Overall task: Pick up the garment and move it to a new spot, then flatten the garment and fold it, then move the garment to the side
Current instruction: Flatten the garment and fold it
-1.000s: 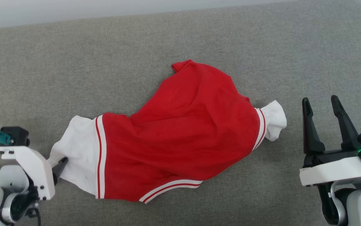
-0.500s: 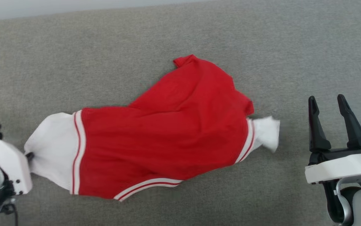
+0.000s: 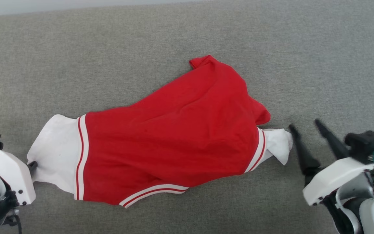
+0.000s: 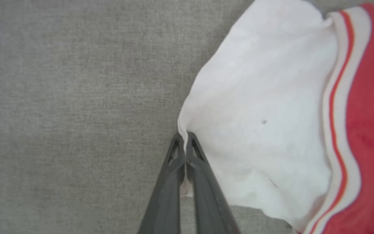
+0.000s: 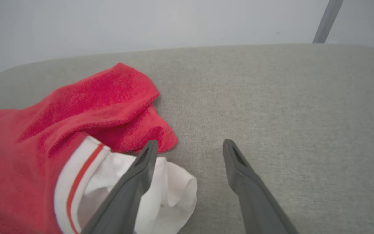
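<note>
Pinching garment (image 3: 174, 139) edge w/ L gripper (image 4: 183, 136), R gripper (image 3: 304, 123) spread

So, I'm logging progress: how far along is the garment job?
Done: the left gripper is shut on one white end of the garment. In hand: the right gripper, open, sits at the other white end. Left: flattening, folding, moving aside; it lies rumpled.

A grey woven-fabric worktop (image 3: 187, 32) with a rounded far edge spreads wide under soft, even light. Behind it stands a plain pale wall (image 5: 141, 26), crossed by a slanted grey bar (image 5: 326, 19).
</note>
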You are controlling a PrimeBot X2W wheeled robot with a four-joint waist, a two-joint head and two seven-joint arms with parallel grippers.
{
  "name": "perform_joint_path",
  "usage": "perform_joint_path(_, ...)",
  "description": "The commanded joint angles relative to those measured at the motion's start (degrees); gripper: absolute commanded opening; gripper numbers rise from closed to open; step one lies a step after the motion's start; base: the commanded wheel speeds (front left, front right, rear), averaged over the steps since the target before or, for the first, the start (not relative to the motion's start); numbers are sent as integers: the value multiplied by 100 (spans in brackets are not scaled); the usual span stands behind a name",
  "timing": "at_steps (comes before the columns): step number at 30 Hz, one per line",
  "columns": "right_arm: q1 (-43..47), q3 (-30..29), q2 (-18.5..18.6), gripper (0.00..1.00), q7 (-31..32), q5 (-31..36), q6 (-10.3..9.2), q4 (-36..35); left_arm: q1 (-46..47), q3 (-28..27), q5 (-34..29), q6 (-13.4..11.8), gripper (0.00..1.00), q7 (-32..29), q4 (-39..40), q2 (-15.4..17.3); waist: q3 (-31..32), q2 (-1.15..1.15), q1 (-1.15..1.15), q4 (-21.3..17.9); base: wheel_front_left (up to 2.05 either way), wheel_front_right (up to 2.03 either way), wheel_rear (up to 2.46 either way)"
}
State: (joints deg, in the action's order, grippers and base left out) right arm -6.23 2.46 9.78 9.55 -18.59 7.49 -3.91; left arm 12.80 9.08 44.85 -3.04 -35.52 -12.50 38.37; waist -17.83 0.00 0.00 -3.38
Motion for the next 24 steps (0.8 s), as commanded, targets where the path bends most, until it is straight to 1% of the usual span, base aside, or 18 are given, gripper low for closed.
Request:
perform_joint_path(1, 43, 63, 38, 100, 153, -80, 0, 15, 28, 34, 8, -15, 0, 9, -3, -31, -4, 0, 0, 18, 0, 0, 0)
perform_joint_path(2, 34, 131, 98, 100, 361, -172, 0, 36, 49, 55, 1, -5, 0, 3, -3, -42, -7, 0, 0, 35, 0, 0, 0)
perform_joint_path(3, -16, 254, 238, 100, 791, -290, 0, 101, 87, 95, -2, 25, 0, 17, 4, -85, -10, 0, 0, 75, 0, 0, 0)
perform_joint_path(7, -192, 352, 447, 100, 1517, -424, 0, 229, 192, 177, 6, 66, 0, 23, -18, -177, -28, 0, 0, 171, 0, 0, 0)
perform_joint_path(8, -240, 417, 535, 100, 1679, -411, 0, 262, 219, 196, 7, 73, 0, 25, -28, -200, -33, 0, 0, 200, 0, 0, 0)
perform_joint_path(14, -588, 626, 774, 100, 2499, -539, 1, 644, 365, 352, -34, 157, 0, 62, -123, -347, -54, 0, 0, 372, 0, 0, 0)
perform_joint_path(15, -624, 683, 805, 100, 2657, -554, 0, 733, 402, 381, -41, 171, 0, 69, -142, -374, -59, 0, 0, 405, 0, 0, 0)
perform_joint_path(16, -624, 683, 805, 100, 2657, -554, 0, 733, 402, 381, -41, 171, 0, 69, -142, -374, -59, 0, 0, 405, 0, 0, 0)
perform_joint_path(20, -744, 1029, 877, 100, 3285, -751, 2, 1103, 491, 471, -38, 247, 0, 85, -220, -458, -58, 0, 0, 488, 0, 0, 0)
perform_joint_path(21, -754, 1147, 923, 77, 3448, -795, 4, 1189, 509, 490, -46, 257, 0, 85, -246, -473, -53, 0, 0, 509, 0, 0, 0)
perform_joint_path(22, -787, 1270, 964, 0, 3517, -854, 7, 1219, 534, 511, -53, 261, 0, 91, -269, -490, -50, 0, 0, 526, 0, 0, 0)
perform_joint_path(24, -912, 1350, 1055, 0, 3563, -957, 7, 1233, 558, 553, -57, 307, 0, 90, -313, -518, -24, 0, 0, 561, 0, 0, 0)
